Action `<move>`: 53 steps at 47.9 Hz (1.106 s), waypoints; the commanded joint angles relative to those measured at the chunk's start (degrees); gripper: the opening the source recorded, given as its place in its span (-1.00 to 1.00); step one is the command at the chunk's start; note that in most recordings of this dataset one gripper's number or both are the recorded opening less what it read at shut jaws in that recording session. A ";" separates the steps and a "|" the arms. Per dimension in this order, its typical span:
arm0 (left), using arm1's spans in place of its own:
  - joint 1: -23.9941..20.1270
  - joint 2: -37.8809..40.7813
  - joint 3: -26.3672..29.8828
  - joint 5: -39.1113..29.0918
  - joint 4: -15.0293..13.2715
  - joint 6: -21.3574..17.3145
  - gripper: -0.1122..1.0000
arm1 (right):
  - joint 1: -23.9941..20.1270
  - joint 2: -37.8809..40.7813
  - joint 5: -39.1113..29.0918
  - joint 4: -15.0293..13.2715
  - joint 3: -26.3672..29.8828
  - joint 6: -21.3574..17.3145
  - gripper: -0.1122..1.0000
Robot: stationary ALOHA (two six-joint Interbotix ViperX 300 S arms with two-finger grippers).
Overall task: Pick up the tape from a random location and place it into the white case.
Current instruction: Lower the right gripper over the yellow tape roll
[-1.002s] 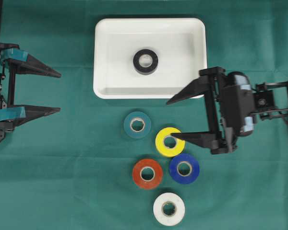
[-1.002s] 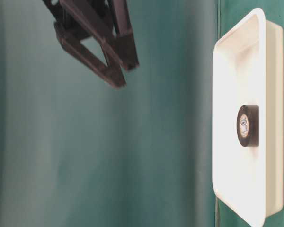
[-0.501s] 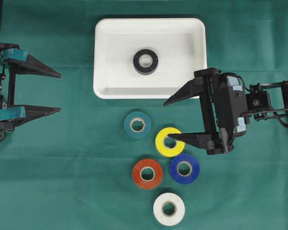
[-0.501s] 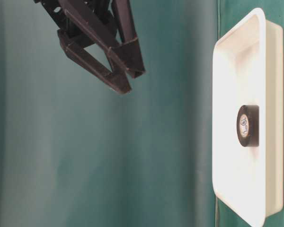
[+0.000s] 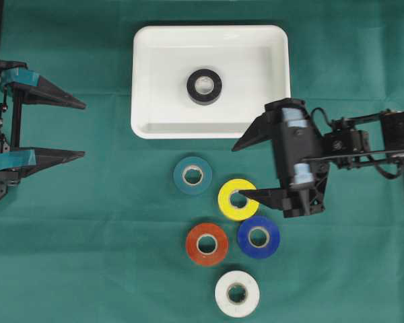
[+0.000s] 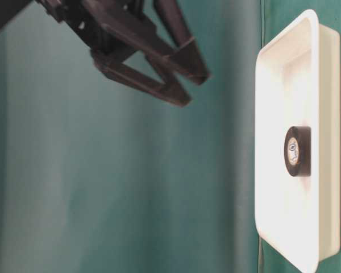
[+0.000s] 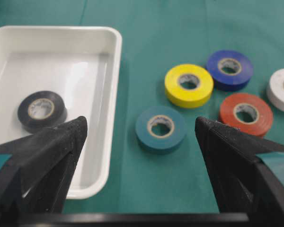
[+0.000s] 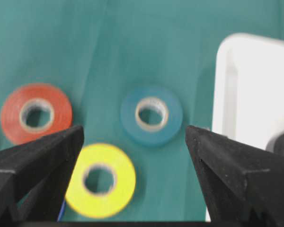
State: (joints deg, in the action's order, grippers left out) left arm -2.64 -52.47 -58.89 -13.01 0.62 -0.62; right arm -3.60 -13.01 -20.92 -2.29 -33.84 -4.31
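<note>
Right gripper (image 5: 241, 169) pitched downward, stayed near yellow tape (image 5: 237, 199).

No readable text found. Black tape roll (image 6: 297, 151) in white case (image 6: 273, 85) had core print, too small to read.

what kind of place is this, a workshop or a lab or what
Most likely a robot lab tabletop set up for pick-and-place trials. A plain green cloth covers the table, two open grippers, left and right, face a white case, and tidy colour-sorted tape rolls lie out like test props.
</note>
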 commanded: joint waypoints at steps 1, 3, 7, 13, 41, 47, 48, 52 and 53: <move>0.00 0.26 0.70 0.44 -0.09 0.09 0.91 | -0.18 0.79 -5.36 0.18 3.78 -0.70 0.85; 0.09 0.26 0.70 0.44 -0.09 0.09 0.91 | -0.18 1.49 -7.65 0.18 4.75 -0.97 0.85; 0.00 0.26 0.70 0.53 -0.09 0.09 0.91 | -0.18 2.90 -11.95 0.18 6.50 -1.49 0.85; 0.00 0.26 0.70 0.53 -0.09 0.09 0.91 | -0.18 4.83 -17.14 0.00 8.79 -1.93 0.85; 0.00 1.58 0.79 0.53 -0.09 0.09 0.91 | -0.18 5.80 -19.07 -0.18 10.11 -1.85 0.85; 0.00 1.49 0.79 0.62 -0.09 0.09 0.91 | -0.18 5.80 -19.07 -0.18 10.02 -1.93 0.85; 0.00 1.58 0.79 0.53 -0.09 0.09 0.91 | -0.18 5.89 -18.98 -0.18 10.02 -1.93 0.85; 0.00 1.58 0.79 0.53 -0.09 0.09 0.91 | -0.18 5.80 -19.07 -0.18 10.11 -1.85 0.85; 0.00 1.58 0.79 0.53 -0.09 0.09 0.91 | -0.18 5.89 -19.07 -0.18 10.11 -1.93 0.85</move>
State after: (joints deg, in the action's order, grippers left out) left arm -2.64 -51.15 -58.89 -12.92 0.62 -0.62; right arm -3.60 -6.59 -40.08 -2.37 -25.22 -5.98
